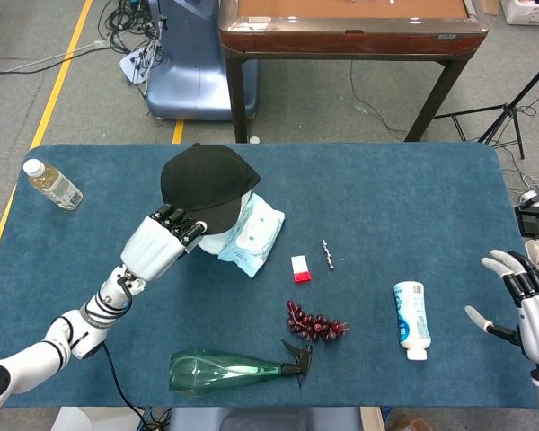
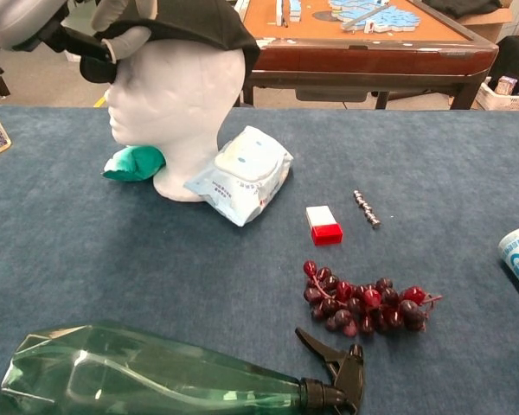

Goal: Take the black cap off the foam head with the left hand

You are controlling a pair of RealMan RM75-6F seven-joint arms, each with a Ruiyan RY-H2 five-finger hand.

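Note:
The black cap sits raised and tilted on the white foam head, its brim lifted so most of the face shows. My left hand grips the brim from the front; in the chest view the left hand is at the top left edge, fingers curled on the cap. The cap's back still covers the crown. Far off at the table's right edge, my right hand hangs with fingers spread, holding nothing.
A wipes pack and a teal cloth lie at the foam head's base. A red-white box, a metal bit, grapes, a green spray bottle, a white tube and a water bottle lie around.

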